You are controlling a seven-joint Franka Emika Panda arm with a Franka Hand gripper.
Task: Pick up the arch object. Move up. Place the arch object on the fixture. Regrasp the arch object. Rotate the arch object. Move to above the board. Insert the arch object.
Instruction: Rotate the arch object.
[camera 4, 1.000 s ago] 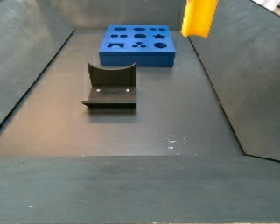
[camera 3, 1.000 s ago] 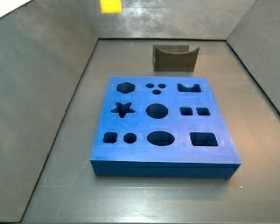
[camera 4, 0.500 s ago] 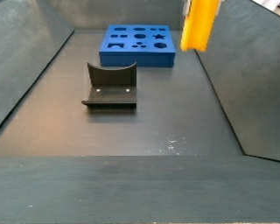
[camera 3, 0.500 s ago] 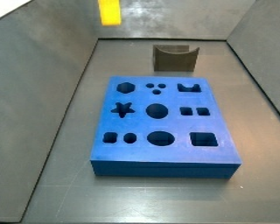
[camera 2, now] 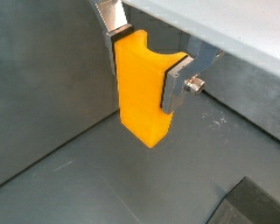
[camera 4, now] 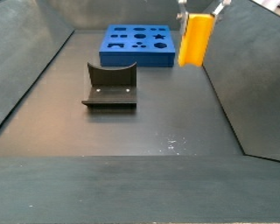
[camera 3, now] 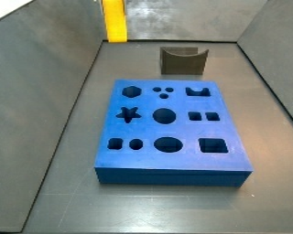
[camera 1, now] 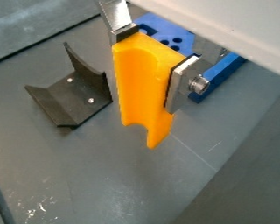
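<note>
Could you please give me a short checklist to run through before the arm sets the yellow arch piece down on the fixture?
1. Grip: the gripper holds the arch object between its fingers in both wrist views: ok.
2. Piece clear of the floor: it hangs in the air with its long side vertical in a side view: ok.
3. The fixture has nothing resting on it: ok.
4. Piece lined up over the fixture: it hangs off to one side, not above it: not ok.
5. The board has nothing in its cutouts: ok.
6. Grip firmness against slipping: cannot tell.
</note>
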